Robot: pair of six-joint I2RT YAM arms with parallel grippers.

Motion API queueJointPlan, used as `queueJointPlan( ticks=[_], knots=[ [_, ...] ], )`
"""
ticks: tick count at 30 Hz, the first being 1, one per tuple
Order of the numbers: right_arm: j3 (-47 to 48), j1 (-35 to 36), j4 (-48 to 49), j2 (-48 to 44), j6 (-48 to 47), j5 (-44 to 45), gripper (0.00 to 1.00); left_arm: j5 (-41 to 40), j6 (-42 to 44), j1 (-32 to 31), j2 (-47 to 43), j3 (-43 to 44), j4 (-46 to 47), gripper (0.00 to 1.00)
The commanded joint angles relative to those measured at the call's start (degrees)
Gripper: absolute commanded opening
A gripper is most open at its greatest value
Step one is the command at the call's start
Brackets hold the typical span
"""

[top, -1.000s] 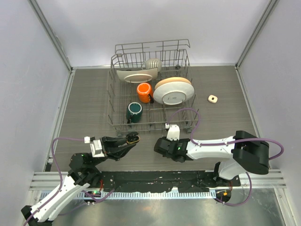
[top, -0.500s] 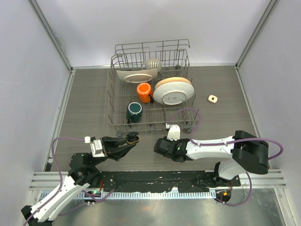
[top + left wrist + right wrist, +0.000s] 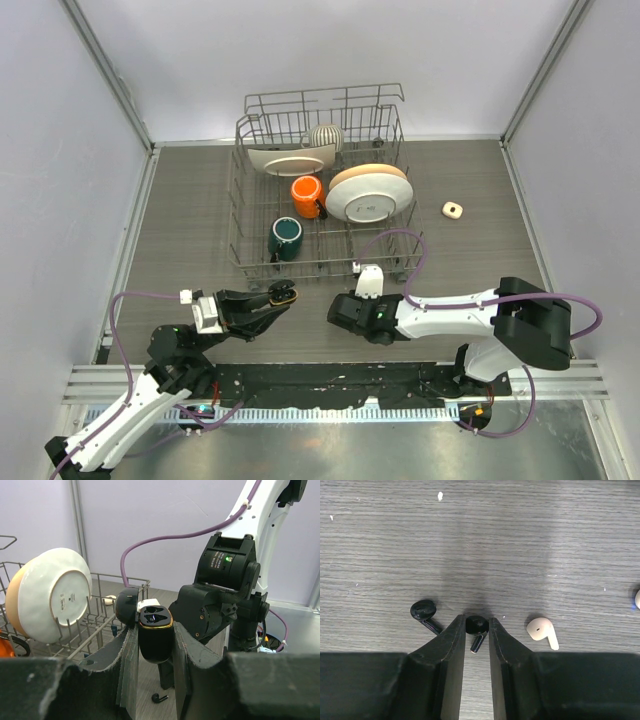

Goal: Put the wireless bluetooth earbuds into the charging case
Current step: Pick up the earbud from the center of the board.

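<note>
My left gripper point(image 3: 155, 630) point(image 3: 279, 295) is shut on a black charging case point(image 3: 155, 642) with a gold rim. It holds the case upright above the table, with the lid point(image 3: 127, 605) swung open. In the right wrist view my right gripper point(image 3: 476, 622) point(image 3: 343, 311) points down at the table. Its jaws are shut on the head of a black earbud point(image 3: 477, 626). A second black earbud point(image 3: 423, 611) lies just left of the fingers. A cream earbud point(image 3: 540, 629) lies to their right. In the left wrist view one black earbud point(image 3: 159, 697) shows on the table below the case.
A wire dish rack point(image 3: 238, 236) stands behind both grippers, holding plates point(image 3: 368, 193), an orange mug point(image 3: 307, 193) and a green mug point(image 3: 286, 238). A small cream object point(image 3: 453, 209) lies on the table at the right. A pale rounded thing point(image 3: 637, 599) shows at the right wrist view's edge.
My right gripper's jaws have closed in onto the black earbud. Neither arm has visibly shifted, and the left gripper keeps its hold on the case.
</note>
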Motion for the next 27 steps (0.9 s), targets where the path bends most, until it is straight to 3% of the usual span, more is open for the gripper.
queueJointPlan(
  ticks=[1,4,15,27],
  knots=[
    [1.58,0.32,0.5,-2.61,-2.05,3.7,0.07,-0.6,0.02,-0.22,-2.95,-4.46,0.96,0.0],
    [1.59,0.49,2.08,-5.78,-6.52,5.27,0.01,-1.38,-0.07,-0.14,-2.95,-4.37,1.13,0.0],
    [1.59,2.25,11.48,-24.84,-23.76,12.66,0.01,-7.8,-4.02,-0.14,-2.43,-5.43,5.71,0.0],
    [2.73,3.57,26.68,-29.17,-39.93,11.7,0.01,-11.14,-6.48,-0.22,-2.25,-5.34,5.7,0.0]
  ],
)
